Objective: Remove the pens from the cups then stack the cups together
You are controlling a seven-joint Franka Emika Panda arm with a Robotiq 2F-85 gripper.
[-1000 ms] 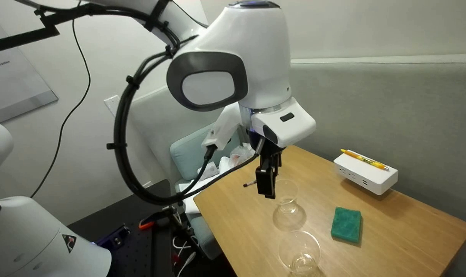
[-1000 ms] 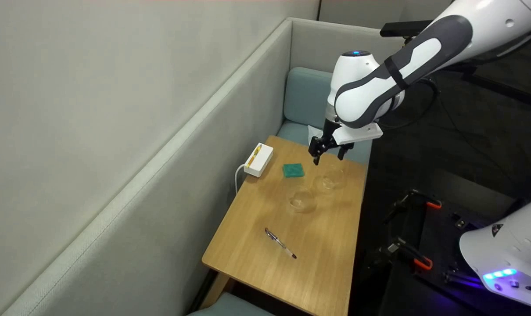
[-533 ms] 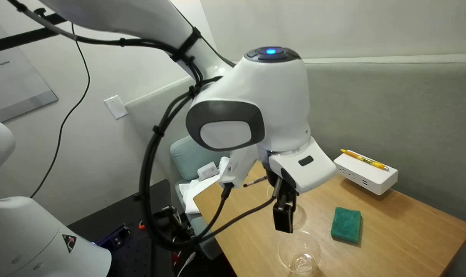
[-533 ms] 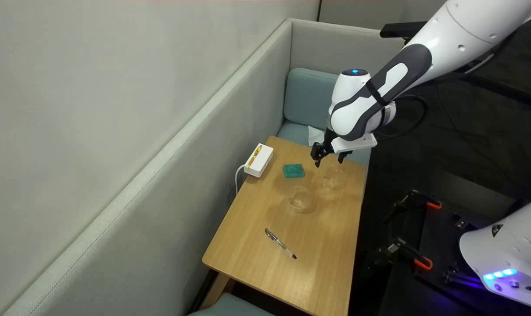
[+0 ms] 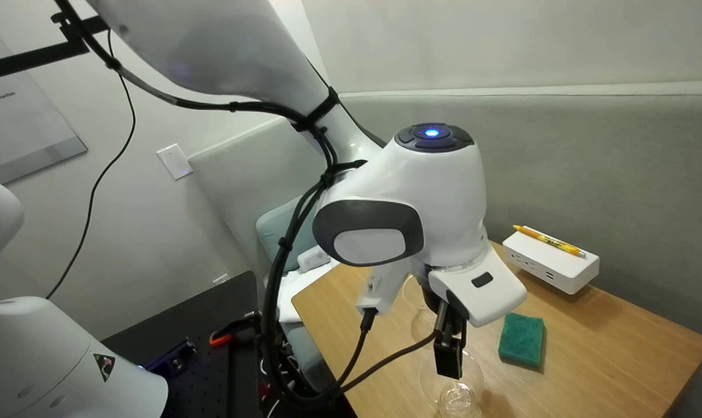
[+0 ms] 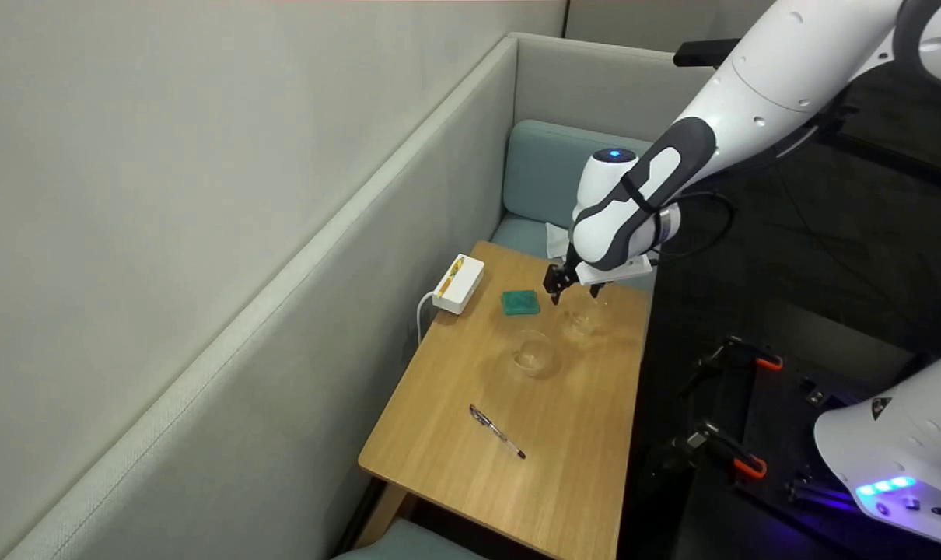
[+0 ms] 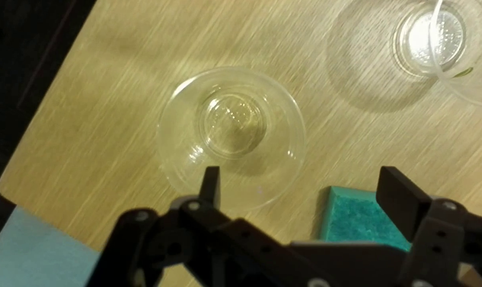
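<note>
Flanking wooden table (image 6: 579, 467), grey partition (image 6: 362, 311), cushions (image 6: 544, 173)

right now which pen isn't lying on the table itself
The yellow pen: it lies on top of the white box. The dark-tipped pen lies directly on the table.

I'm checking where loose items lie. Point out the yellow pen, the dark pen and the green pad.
Yellow pen (image 5: 549, 240): in an exterior view, on its barrel.
Dark pen (image 6: 497, 431): in an exterior view, on its barrel.
Green pad (image 7: 356, 219): in the wrist view, on its top.
</note>
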